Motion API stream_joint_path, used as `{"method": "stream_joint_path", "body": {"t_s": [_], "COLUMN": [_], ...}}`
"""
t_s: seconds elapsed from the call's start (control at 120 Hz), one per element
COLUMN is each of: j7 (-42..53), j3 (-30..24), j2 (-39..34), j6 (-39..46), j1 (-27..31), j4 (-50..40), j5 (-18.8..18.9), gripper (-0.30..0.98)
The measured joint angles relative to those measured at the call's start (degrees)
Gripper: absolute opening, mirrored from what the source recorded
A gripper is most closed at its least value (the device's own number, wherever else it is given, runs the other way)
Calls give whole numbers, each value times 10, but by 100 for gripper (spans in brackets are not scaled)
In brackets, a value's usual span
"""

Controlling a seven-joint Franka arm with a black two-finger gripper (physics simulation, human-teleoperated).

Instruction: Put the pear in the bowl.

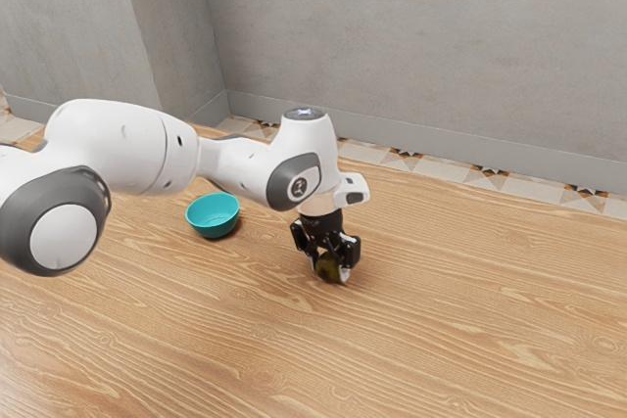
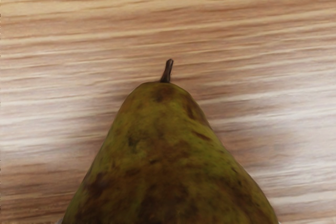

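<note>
The pear (image 2: pixel 168 156) is held in the claw (image 1: pixel 330 269), low over or on the tabletop (image 1: pixel 441 291); whether its underside is touching the wood cannot be told. It is gripped from two sides, with the claw closed as far as the fruit between the fingers allows. In the exterior view it is partly hidden by those fingers, and only a dark, greenish patch of it is seen between them. In the wrist view its tapered end is shown, topped by a short brown stem (image 2: pixel 167 71); the skin is olive green, mottled with brown. The fruit is seen lying along its length rather than stood upright, with its broader part placed nearer the hand.

The pear is outside the bowl (image 1: pixel 214 216), which is set upright on the tabletop, apart from the claw, toward the exterior view's left and farther back. The bowl is teal, round and open at the top, and part of its inner wall can be seen.

The claw is pointed downward from the end of the white and grey arm (image 1: pixel 120 144), which is stretched in from the exterior view's left. Beyond the tabletop, a strip of patterned tiles (image 1: pixel 480 178) is bordered by a grey wall (image 1: pixel 411 46).
</note>
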Motion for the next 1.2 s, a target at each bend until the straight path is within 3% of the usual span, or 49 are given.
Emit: {"method": "stream_joint_path", "body": {"t_s": [0.333, 0.7, 0.892, 1.2], "j7": [-2, 26, 63, 104], "j3": [3, 7, 6, 6], "j2": [-33, -51, -51, -60], "j6": [-25, -75, -100, -118], "j1": [15, 115, 172, 211], "j4": [15, 58, 81, 35], "j5": [2, 7, 32, 46], "gripper": [38, 37, 38, 40]}}
